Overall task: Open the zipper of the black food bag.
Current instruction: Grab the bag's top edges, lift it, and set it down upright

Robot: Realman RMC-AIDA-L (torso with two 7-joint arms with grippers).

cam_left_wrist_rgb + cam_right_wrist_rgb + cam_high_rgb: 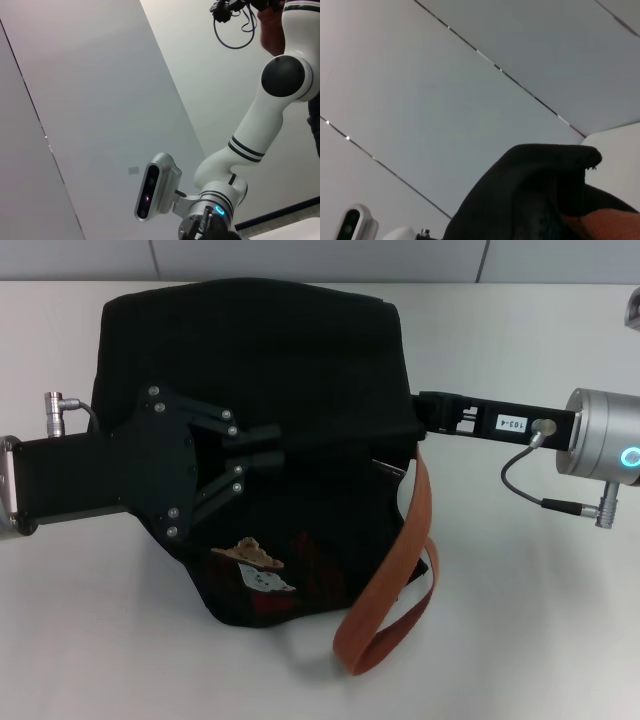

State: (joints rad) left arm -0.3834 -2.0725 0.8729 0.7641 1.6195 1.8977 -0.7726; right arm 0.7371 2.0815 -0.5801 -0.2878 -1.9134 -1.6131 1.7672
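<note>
Lying on the white table in the head view, the black food bag sits between the two arms, its orange-brown strap looping off its near right corner. A tan and white bear patch shows on the near face beside dim red lettering that cannot be read. The left gripper reaches in from the left over the middle of the bag, its black fingers drawn nearly together with only a slight gap; whether they pinch the zipper cannot be told, since the track and pull are lost against the black fabric. The right gripper comes in from the right at the bag's edge; its jaws are hidden. A small white label on it reads roughly "103-4".

From the left wrist view, the right arm, walls and part of a person show.

From the right wrist view, a fold of the bag's fabric rises close by, with a bit of orange strap beneath.
</note>
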